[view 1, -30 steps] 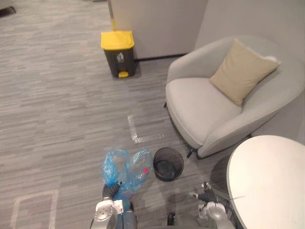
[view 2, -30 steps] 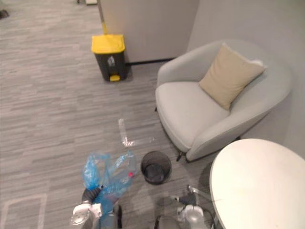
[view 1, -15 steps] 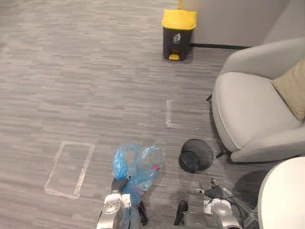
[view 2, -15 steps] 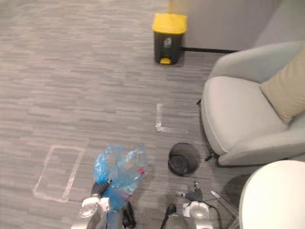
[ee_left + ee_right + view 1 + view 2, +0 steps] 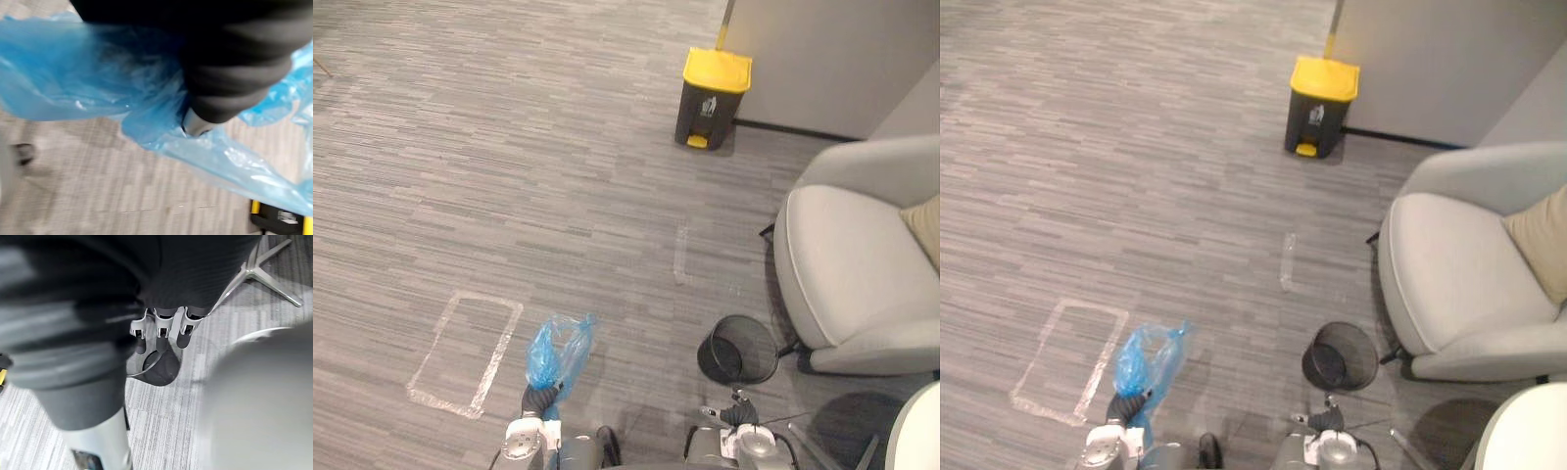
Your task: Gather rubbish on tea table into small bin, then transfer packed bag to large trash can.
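A blue plastic bag (image 5: pixel 556 351) hangs bunched from my left hand (image 5: pixel 538 399), low over the grey floor. The left wrist view shows the hand (image 5: pixel 230 73) curled round the gathered blue bag (image 5: pixel 98 88). To the right of the bag, the small black mesh bin (image 5: pixel 737 350) stands on the floor. Far ahead by the wall is the large trash can (image 5: pixel 713 86), dark with a yellow lid. My right hand (image 5: pixel 736 416) hangs low near the mesh bin, fingers (image 5: pixel 161 328) relaxed and holding nothing.
A grey armchair (image 5: pixel 847 274) with a tan cushion stands on the right, close to the mesh bin. The white tea table's rim (image 5: pixel 1518 431) shows at the lower right. A taped rectangle (image 5: pixel 465 352) marks the floor left of the bag.
The whole view has swung leftwards, so the chair and table have slid towards the right edge. The bag stays in my left hand and now hangs narrower.
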{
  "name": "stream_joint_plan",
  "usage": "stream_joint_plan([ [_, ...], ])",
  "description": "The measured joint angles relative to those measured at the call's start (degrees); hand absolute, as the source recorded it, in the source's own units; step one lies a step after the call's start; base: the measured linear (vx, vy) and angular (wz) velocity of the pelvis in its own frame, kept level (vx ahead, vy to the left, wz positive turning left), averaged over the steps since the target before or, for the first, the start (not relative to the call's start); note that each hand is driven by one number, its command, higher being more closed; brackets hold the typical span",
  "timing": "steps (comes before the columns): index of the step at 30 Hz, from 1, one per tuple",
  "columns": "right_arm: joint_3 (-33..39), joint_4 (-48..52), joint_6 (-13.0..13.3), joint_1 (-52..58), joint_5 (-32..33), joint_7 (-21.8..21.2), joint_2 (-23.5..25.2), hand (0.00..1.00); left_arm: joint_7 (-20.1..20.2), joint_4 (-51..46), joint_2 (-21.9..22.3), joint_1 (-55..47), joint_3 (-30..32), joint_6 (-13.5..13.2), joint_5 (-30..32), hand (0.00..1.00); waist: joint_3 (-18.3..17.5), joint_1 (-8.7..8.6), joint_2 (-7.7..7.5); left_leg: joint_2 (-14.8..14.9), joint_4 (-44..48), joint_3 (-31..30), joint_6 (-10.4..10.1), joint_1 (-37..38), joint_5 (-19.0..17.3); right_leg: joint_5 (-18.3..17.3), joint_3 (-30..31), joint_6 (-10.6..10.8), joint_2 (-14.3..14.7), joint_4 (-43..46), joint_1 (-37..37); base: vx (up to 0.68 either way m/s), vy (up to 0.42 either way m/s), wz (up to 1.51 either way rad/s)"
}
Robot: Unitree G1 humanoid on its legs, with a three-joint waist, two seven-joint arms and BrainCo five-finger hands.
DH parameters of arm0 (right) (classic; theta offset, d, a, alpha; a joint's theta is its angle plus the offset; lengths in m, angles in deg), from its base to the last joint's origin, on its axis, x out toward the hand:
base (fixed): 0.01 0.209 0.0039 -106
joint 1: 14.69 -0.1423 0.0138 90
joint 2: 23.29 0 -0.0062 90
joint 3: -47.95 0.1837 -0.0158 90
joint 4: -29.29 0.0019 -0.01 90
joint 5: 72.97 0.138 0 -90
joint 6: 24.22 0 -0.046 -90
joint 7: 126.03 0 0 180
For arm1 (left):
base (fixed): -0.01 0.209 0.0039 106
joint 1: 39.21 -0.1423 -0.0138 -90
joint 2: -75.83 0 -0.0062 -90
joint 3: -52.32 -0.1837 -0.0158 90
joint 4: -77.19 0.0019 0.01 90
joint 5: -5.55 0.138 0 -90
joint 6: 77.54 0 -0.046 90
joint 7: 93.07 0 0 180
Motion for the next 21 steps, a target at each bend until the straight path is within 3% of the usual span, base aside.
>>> stream_joint_plan([
  [2, 0.05, 0.0, 0.0, -0.2, -0.03, 0.01, -0.5, 0.0, 0.0, 0.0, -0.03, 1.45, 0.07, -0.01, -0.02, 1.0, 0.24, -0.86, -0.22, 0.14, -1.27, -1.15, -1.11, 2.33, -0.18, 0.84, -4.14, -0.88, 2.44, -6.42, -1.88, 0.4, -0.09, 0.48],
  [4, 0.41, 0.03, -0.05, -0.06, -0.11, -0.02, -0.59, 0.0, 0.0, -0.01, 0.04, 2.07, 0.05, -0.02, -0.03, 1.0, 0.29, -1.54, -0.25, -0.13, -3.02, -2.3, -2.18, 5.09, -0.7, 4.62, -5.69, -1.72, 4.51, -13.93, -2.63, 0.47, -0.102, 0.47],
  [5, 0.65, 0.18, -0.04, 0.2, -0.07, -0.02, -0.61, 0.0, 0.03, 0.04, 0.07, 2.18, 0.01, -0.03, 0.01, 1.0, 0.26, -2.01, -0.29, -0.42, -3.68, -3.24, -3.56, 6.72, -1.48, 9.3, -5.38, -3.54, 5.39, -17.09, -2.69, 0.55, -0.114, 0.46],
  [6, 1.52, 0.48, -0.06, -0.09, -0.14, -0.04, -1.3, 0.0, 0.14, 0.75, 1.13, 2.28, -0.26, 0.01, 0.01, 1.0, 0.17, -2.48, 1.11, 1.06, -3.25, -4.56, -4.9, 8.06, -2.2, 10.87, -6.66, -6.62, 5.97, -15.94, -1.56, 0.65, -0.139, 0.51],
  [8, 2.39, 1.12, -0.01, -0.27, -0.14, -0.07, -1.6, 0.0, 0.27, 0.42, 1.91, 2.6, -1.2, -0.04, 0.0, 1.0, 0.21, -2.23, 2.45, 2.09, -0.57, -4.11, -7.4, 7.33, -0.78, 8.46, -8.06, -6.96, 6.06, -15.88, -0.04, 0.52, -0.123, 0.34],
  [9, 2.93, 1.11, -0.15, 0.12, -0.09, -0.07, -1.52, 0.0, 0.43, 0.3, 3.03, 2.43, -1.53, -0.04, 0.0, 1.0, 0.52, -2.34, 3.12, 3.13, 6.11, -3.25, -9.79, 6.28, 0.82, 7.29, -8.69, -6.7, 6.48, -17.0, 3.22, 0.5, -0.124, 0.21],
  [10, 2.81, 1.24, -0.19, 0.44, -0.05, -0.09, -1.4, 0.0, 0.52, 0.09, 3.46, 2.31, -1.47, -0.04, 0.0, 1.0, 0.53, -2.32, 3.12, 3.87, 11.01, -2.77, -10.27, 5.19, 1.89, 6.93, -8.75, -6.55, 6.87, -18.16, 5.39, 0.6, -0.127, 0.12],
  [11, 2.7, 2.73, -0.32, 1.09, 0.01, -0.07, -0.94, 0.0, 0.73, -0.5, 4.4, 1.61, -1.19, -0.06, -0.03, 1.0, 0.83, -1.78, 3.23, 6.71, 22.89, -1.68, -9.67, 1.25, 3.86, 6.76, -8.33, -6.5, 7.68, -21.1, 9.87, 0.54, -0.043, -0.24],
  [12, 2.81, 5.33, -0.11, 1.63, 0.21, 0.01, 0.19, 0.0, 1.28, -1.77, 5.44, 0.95, -0.93, -0.16, -0.09, 1.0, 1.07, -1.01, 2.94, 10.82, 34.84, 1.87, -7.07, -3.51, 1.48, 6.57, -7.08, -6.76, 8.6, -24.13, 14.66, 0.4, 0.002, -0.35],
  [14, 2.99, 6.47, 0.08, 0.87, 0.44, 0.0, 0.19, 0.0, 1.58, -2.18, 6.19, 1.33, -0.97, -0.17, -0.12, 1.0, 0.97, 0.0, 2.06, 12.65, 36.13, 3.74, -4.27, -8.58, -0.16, 6.57, -4.98, -6.73, 8.39, -26.47, 17.07, 0.3, 0.026, -0.57],
  [16, 3.54, 6.97, -0.01, 0.23, 0.44, 0.07, 0.74, 0.0, 1.61, -2.09, 6.74, 1.87, -0.3, -0.15, -0.1, 1.0, 1.1, 1.71, 1.89, 13.68, 28.71, 3.23, -4.32, -13.21, -0.85, 5.77, -1.9, -5.17, 7.59, -27.95, 18.55, 0.28, 0.12, -0.75],
  [18, 4.43, 7.02, -0.05, -0.15, 0.43, 0.49, 1.22, 0.0, 1.61, -1.78, 6.99, 2.14, 0.06, -0.08, -0.07, 1.0, 1.61, 1.7, 1.87, 13.09, 19.05, 0.18, -4.9, -15.39, 0.3, 4.22, -0.51, -2.56, 6.42, -27.66, 19.92, 0.28, 0.244, -0.44],
  [19, 5.0, 6.9, -0.06, 0.53, 0.44, 1.09, 1.17, 0.0, 1.58, -1.28, 7.17, 2.13, 0.1, -0.08, -0.07, 1.0, 1.56, 1.66, 2.35, 11.89, 9.09, -3.09, -6.12, -15.16, 4.41, 2.78, 0.83, -0.2, 5.82, -27.2, 20.31, 0.28, 0.314, -0.38],
  [20, 5.0, 6.81, -0.06, 0.73, 0.44, 1.22, 0.4, 0.0, 1.53, -1.05, 7.36, 2.11, 0.15, -0.09, -0.07, 1.0, 1.38, 1.77, 3.29, 11.87, 5.42, -4.7, -7.89, -14.69, 7.67, 2.19, 1.63, 0.77, 6.12, -26.86, 20.21, 0.28, 0.368, -0.6],
  [21, 4.43, 4.25, -0.39, 0.3, 0.47, 1.32, 0.86, 0.0, 1.42, 0.43, 6.96, 2.08, 0.36, 0.05, -0.07, 1.0, 1.12, 2.33, 2.26, 10.1, 3.96, -4.13, -8.54, -12.78, 11.7, 1.49, 4.53, 2.05, 4.83, -27.08, 20.55, 0.3, 0.34, -0.49],
])
